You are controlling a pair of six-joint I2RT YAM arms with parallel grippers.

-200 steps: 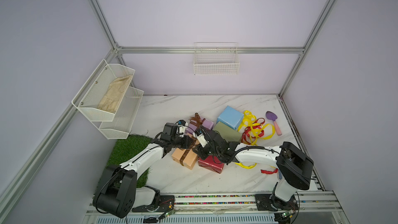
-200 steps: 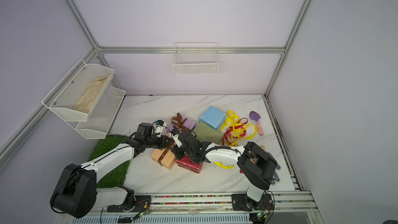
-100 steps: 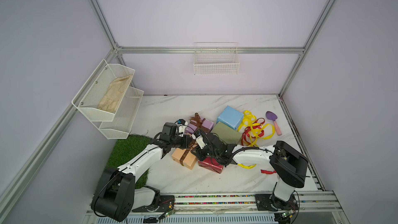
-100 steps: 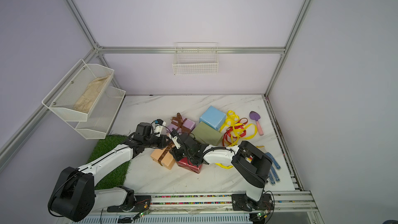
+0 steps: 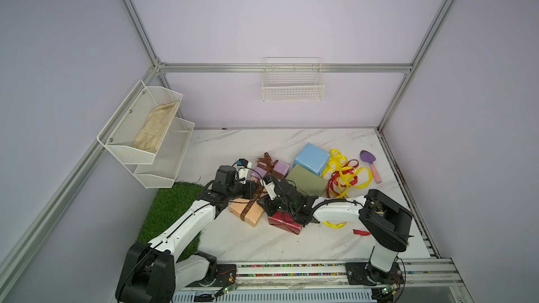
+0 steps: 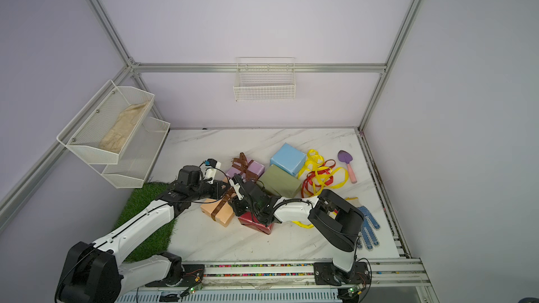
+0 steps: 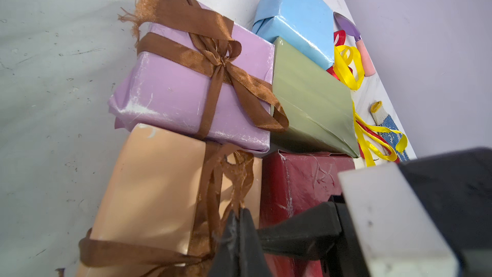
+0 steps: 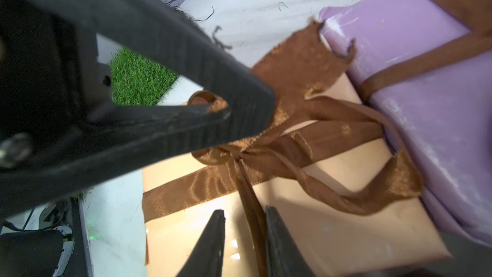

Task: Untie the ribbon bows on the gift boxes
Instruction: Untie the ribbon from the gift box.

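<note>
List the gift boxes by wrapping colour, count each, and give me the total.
Lilac box: 1
Peach-orange box: 1
Olive green box: 1
Dark red box: 1
Light blue box: 1
Total: 5
</note>
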